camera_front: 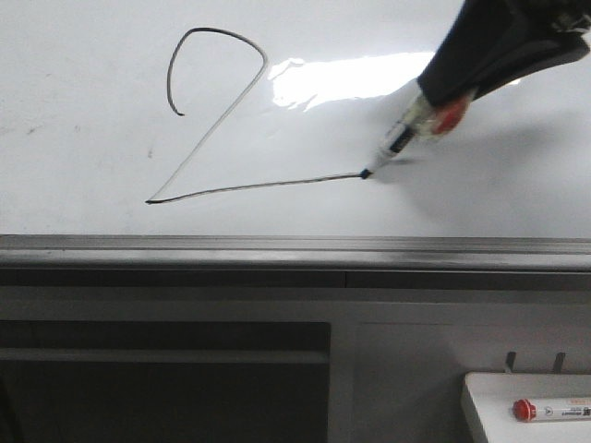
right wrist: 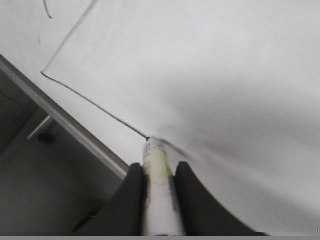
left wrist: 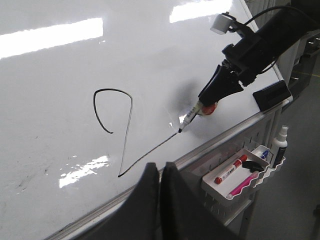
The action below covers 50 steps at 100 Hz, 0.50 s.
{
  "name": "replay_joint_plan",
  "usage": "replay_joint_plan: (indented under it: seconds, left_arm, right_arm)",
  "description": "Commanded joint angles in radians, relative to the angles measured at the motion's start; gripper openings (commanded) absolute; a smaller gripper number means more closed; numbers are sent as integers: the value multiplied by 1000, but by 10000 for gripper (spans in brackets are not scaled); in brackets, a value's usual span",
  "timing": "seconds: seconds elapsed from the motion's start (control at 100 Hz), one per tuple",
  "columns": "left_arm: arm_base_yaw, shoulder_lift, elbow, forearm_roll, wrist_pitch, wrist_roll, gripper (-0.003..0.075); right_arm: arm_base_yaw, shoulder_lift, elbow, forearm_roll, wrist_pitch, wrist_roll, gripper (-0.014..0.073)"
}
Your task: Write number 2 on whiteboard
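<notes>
Nearest the front camera, at the lower right of the frame, sits one small white tray (camera_front: pixel 480 397) holding one red-capped marker (camera_front: pixel 552 410); the left wrist view shows that tray (left wrist: pixel 243 175) carrying a red marker, a pink one and a blue-capped item, with one white spray bottle (left wrist: pixel 280 145) beside it. One whiteboard (camera_front: pixel 83 157) fills the upper frame, its grey bottom rail (camera_front: pixel 277 247) running across the middle. One number 2 (camera_front: pixel 217 115) is drawn in the upper left to centre of the board: hook at top, diagonal falling to the lower left, base stroke running rightward and rising slightly. Right gripper (camera_front: pixel 441 103), entering from the upper right, is clamped on one writing marker (camera_front: pixel 399 138); the right wrist view shows both fingers (right wrist: pixel 131 200) pressed against the barrel. That marker's long axis slants from upper right down to lower left, tip touching the board at the right end of the base stroke. Left gripper (left wrist: pixel 160 177), at the bottom of its wrist view, has its fingers pressed together, holding nothing, clear of the board.
</notes>
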Motion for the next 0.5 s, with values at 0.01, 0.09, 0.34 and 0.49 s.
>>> replay_joint_plan:
  seconds: [0.01, 0.09, 0.34, 0.49]
  left_arm:
    - [-1, 14, -23, -9, -83, -12, -20]
    - [-1, 14, -23, -9, -83, -12, -20]
    - [-1, 14, -23, -69, -98, -12, -20]
    - [-1, 28, -28, -166, -190, 34, -15]
  right_arm:
    - [-75, -19, 1, -117, -236, -11, -49]
    - [-77, -19, 1, -117, -234, -11, -50]
    - [0, -156, -118, 53, 13, -77, -50]
    - [141, -283, -216, 259, 24, -238, -50]
